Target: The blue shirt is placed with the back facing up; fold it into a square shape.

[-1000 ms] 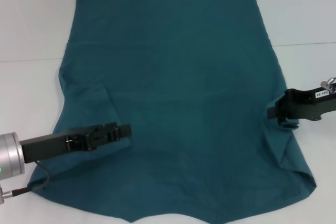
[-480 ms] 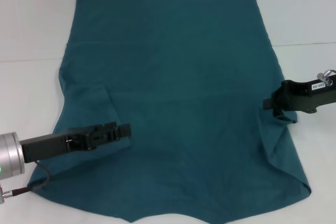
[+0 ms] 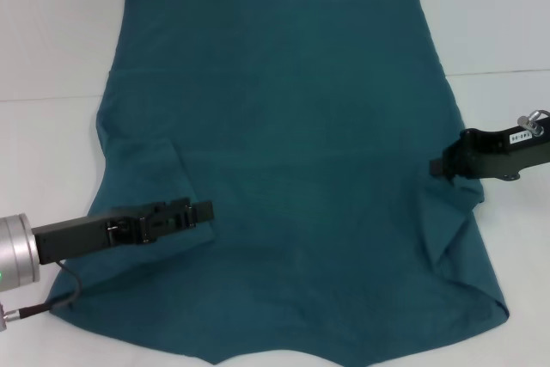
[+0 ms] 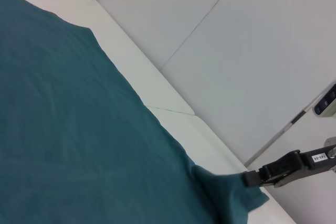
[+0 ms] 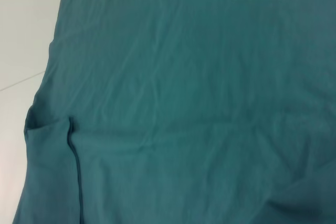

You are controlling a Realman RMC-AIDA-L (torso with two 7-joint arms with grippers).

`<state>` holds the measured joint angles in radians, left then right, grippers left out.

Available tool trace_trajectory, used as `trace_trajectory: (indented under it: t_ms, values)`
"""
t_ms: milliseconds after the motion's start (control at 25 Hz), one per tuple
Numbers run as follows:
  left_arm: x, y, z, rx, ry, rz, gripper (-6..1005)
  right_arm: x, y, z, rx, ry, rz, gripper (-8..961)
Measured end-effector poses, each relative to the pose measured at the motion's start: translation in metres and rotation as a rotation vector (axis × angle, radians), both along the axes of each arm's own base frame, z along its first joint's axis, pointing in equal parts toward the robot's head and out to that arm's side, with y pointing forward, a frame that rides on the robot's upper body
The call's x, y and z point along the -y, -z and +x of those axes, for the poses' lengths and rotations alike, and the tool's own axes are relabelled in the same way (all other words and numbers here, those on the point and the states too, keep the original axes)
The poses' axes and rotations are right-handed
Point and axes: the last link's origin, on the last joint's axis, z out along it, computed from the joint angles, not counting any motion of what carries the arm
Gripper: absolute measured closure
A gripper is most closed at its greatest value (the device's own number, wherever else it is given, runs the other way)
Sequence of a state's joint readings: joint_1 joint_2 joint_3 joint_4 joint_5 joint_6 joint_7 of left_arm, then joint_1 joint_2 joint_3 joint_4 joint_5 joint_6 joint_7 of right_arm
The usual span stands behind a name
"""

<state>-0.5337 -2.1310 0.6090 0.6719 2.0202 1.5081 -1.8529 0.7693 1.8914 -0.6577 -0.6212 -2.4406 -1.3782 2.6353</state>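
The blue shirt (image 3: 292, 169) lies flat on the white table (image 3: 51, 40), plain side up, hem at the far end and neckline toward the robot; no lettering shows, which fits back-up placement. Its left sleeve is already turned in over the body, a seam visible near the shirt's left edge. The left gripper (image 3: 199, 212) hovers well above that folded sleeve, just inside the shirt's left edge, likely having just laid the flap; whether its fingers are apart or together I cannot tell. The right gripper (image 3: 445, 168) sits at the shirt's right edge about mid-length. Cloth there rises in a peak to its tip, with creases running toward the collar end, so the fingers look clamped on the edge, lifted so the side can be carried inward. Judgement: sleeve-and-side folds in progress, right side next. Risk: thin cloth slipping out mid-carry.
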Motion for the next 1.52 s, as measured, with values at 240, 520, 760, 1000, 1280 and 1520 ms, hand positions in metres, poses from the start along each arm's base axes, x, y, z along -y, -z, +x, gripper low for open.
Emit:
trace_trajectory:
  t_ms: [240, 520, 760, 1000, 1280, 1520]
  values:
    - [0.0, 0.0, 0.0, -0.001, 0.002, 0.001, 370, -0.005, 0.003, -0.002, 0.0, -0.01, 0.026, 761]
    - [0.0, 0.0, -0.001, 0.0, -0.002, 0.002, 369, -0.015, 0.01, -0.023, -0.128, -0.106, 0.085, 613]
    - [0.001, 0.0, -0.002, 0.003, -0.007, 0.003, 371, -0.007, -0.007, -0.006, -0.051, -0.079, 0.039, 303]
    - [0.001, 0.0, -0.002, 0.006, -0.014, 0.012, 370, 0.007, -0.027, 0.014, 0.037, -0.06, -0.014, 280]
    - [-0.001, 0.0, -0.001, 0.007, -0.014, 0.012, 370, 0.014, -0.029, 0.036, 0.127, 0.005, 0.0, 279]
    - [-0.001, 0.0, 0.0, 0.011, -0.016, 0.009, 371, 0.009, -0.024, 0.046, 0.185, 0.039, 0.059, 279]
